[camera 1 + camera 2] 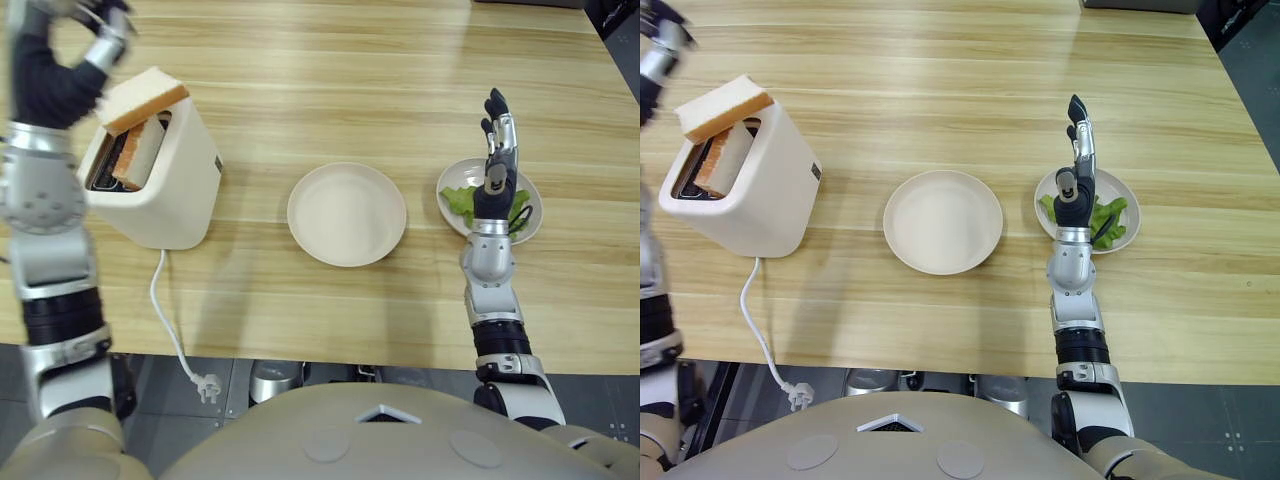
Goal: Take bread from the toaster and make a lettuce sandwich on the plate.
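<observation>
Table [400,90]: pale wood planks, carrying everything below.
Toaster [175,190]: cream, standing at the table's left, slots facing up.
Plate [346,214]: round and cream, bare, at the table's middle, well apart from the toaster.
Small dish [1130,215]: right of the plate, near it but not touching.
Left hand [70,70]: raised at the toaster's far left corner, well above and clear of the upper slice; it does not have hold of that slice.
Right hand [497,150]: upright over the small dish, fingers stretched straight and together, holding nothing.
Upper bread slice [143,98]: tilted across the top of the toaster, above the slots.
Second bread slice [140,155]: standing in a slot, its top poking out under the upper slice.
Lettuce [1110,222]: green leaves lying in the small dish, partly behind the right hand.
Cord [160,310]: white, trailing from the toaster over the near table edge, its plug [210,388] hanging loose.
</observation>
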### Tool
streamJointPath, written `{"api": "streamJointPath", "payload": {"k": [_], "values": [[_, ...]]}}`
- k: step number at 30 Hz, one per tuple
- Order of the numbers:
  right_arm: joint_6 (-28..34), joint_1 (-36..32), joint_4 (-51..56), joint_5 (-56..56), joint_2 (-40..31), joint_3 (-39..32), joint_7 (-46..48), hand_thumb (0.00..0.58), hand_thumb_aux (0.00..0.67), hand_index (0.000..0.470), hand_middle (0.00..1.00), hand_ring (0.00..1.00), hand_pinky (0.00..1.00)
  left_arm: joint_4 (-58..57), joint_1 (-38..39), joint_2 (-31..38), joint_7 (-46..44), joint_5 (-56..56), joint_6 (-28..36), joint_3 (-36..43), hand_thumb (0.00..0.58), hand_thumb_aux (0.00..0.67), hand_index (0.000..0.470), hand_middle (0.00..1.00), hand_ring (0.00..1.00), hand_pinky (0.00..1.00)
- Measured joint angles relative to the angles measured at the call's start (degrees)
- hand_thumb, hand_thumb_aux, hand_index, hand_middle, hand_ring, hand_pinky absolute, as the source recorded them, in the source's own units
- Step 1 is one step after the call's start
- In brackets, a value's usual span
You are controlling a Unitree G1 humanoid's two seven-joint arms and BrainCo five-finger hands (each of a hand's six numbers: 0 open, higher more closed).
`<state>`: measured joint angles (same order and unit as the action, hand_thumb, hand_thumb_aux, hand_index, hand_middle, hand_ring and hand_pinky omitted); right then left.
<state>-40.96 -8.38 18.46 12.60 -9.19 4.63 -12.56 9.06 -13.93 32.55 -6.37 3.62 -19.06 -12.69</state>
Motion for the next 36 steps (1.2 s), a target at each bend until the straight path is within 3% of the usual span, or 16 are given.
{"api": "streamJointPath", "payload": {"k": [5, 10, 11, 12, 13, 14, 15, 24, 30, 36], "values": [[0.20, -0.70, 1.30, -2.44, -0.07, 0.63, 1.14, 0.000, 0.000, 0.000, 0.00, 0.00, 0.00, -2.29, 4.36, -6.81, -2.92, 3.31, -0.76, 11.42, 0.580, 0.670, 0.460, 1.00, 1.00, 1.00], [0.21, -1.19, 1.72, -2.76, -0.07, 0.78, 1.81, 0.000, 0.000, 0.000, 0.00, 0.00, 0.00, -3.30, 5.73, -5.94, -2.65, 5.15, -2.13, 10.30, 0.580, 0.670, 0.460, 1.00, 1.00, 1.00], [0.21, -1.18, 1.72, -2.73, -0.04, 0.79, 1.81, 0.000, 0.000, 0.000, 0.00, 0.00, 0.00, -3.35, 5.73, -4.88, -2.26, 5.64, -2.47, 9.33, 0.540, 0.494, 0.339, 0.00, 0.00, 0.00], [0.21, -1.16, 1.71, -2.67, -0.06, 0.82, 1.80, 0.000, 0.000, 0.000, 0.00, 0.00, 0.00, -3.41, 5.72, -3.68, -2.06, 6.44, -2.64, 8.05, 0.385, 0.281, 0.193, 0.00, 0.00, 0.00], [0.21, -1.12, 1.71, -2.66, -0.05, 0.83, 1.78, 0.000, 0.000, 0.000, 0.00, 0.00, 0.00, -3.42, 5.71, -3.52, -1.91, 6.85, -2.72, 7.34, 0.385, 0.281, 0.193, 0.00, 0.00, 0.00], [0.21, -1.04, 1.71, -2.60, -0.02, 0.81, 1.74, 0.000, 0.000, 0.000, 0.00, 0.00, 0.00, -3.46, 5.76, -3.28, -1.77, 7.03, -3.03, 6.78, 0.144, 0.089, 0.061, 0.00, 0.00, 0.00], [0.20, -1.03, 1.71, -2.52, 0.04, 0.78, 1.72, 0.000, 0.000, 0.000, 0.00, 0.00, 0.00, -3.56, 5.99, -3.10, -1.74, 7.09, -3.54, 6.40, 0.000, 0.000, 0.000, 0.00, 0.00, 0.00], [-0.01, -1.17, 2.31, -2.38, -0.13, 0.75, 1.63, 0.000, 0.000, 0.000, 0.00, 0.00, 0.00, -3.17, 8.41, -1.32, 5.22, 21.07, -6.77, 4.93, 0.000, 0.000, 0.000, 0.00, 0.00, 0.00], [-0.21, -1.21, 2.64, -1.23, -0.15, 0.62, 1.25, 0.000, 0.000, 0.000, 0.00, 0.00, 0.00, -1.41, 8.31, -1.67, 6.15, 19.23, -7.66, 3.25, 0.000, 0.000, 0.000, 0.00, 0.00, 0.00], [-0.70, -2.01, 3.75, -0.21, -0.18, 0.39, 1.14, 0.000, 0.000, 0.000, 0.00, 0.00, 0.00, -1.87, 8.98, 2.20, 12.93, 33.63, -7.77, 3.10, 0.000, 0.000, 0.000, 0.00, 0.00, 0.00]]}}
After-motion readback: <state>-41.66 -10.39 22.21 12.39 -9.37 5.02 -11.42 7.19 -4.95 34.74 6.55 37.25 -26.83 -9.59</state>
